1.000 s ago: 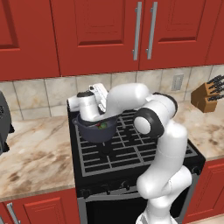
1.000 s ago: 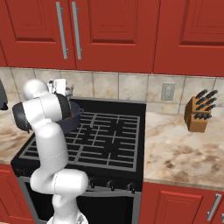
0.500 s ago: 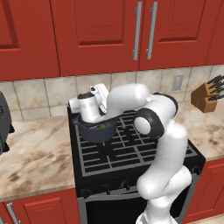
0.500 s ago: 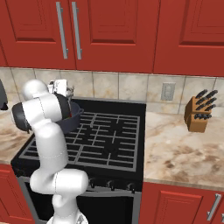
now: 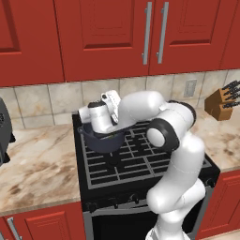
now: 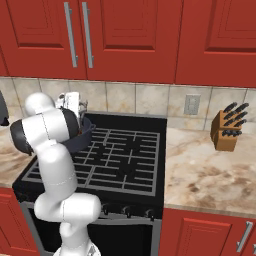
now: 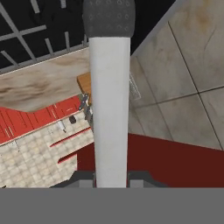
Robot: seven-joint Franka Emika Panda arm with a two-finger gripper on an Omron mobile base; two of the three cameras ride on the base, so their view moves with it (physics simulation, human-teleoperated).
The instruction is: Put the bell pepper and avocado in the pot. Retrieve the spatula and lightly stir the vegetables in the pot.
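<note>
My gripper point(image 7: 111, 177) is shut on the spatula point(image 7: 109, 109), whose long white handle runs up between the fingers to a dark perforated head. In the left base view the gripper point(image 5: 110, 123) sits right over the pot point(image 5: 104, 142), a round dark grey-blue pot on the stove's rear left burner. The right base view shows the same pot point(image 6: 84, 134) behind my arm. The bell pepper and the avocado are hidden; my hand and the pot's wall block the inside of the pot.
Black stove grates point(image 5: 140, 159) spread in front of and right of the pot. A knife block point(image 5: 220, 104) stands on the right counter point(image 6: 210, 170). A dark appliance point(image 5: 3, 136) sits at the left edge. Red cabinets hang above the tiled wall.
</note>
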